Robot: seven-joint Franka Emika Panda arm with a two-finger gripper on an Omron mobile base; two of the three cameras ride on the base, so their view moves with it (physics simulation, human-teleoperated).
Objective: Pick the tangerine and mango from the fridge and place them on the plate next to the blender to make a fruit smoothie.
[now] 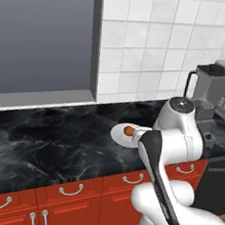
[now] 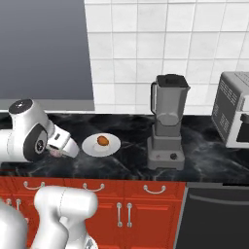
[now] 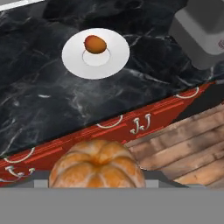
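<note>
Lighting and render quality: even, soft, diffuse light is falling across all three views.

No hard shadows are showing; the black marble counter (image 2: pixel 121 165) is giving off faint pale sheen, the white plate (image 3: pixel 72 61) is reading bright without glare. Edges are looking slightly soft and pixelated; the tangerine (image 3: pixel 97 168) at the hand view's bottom edge is looming large and a little blurred.
</note>
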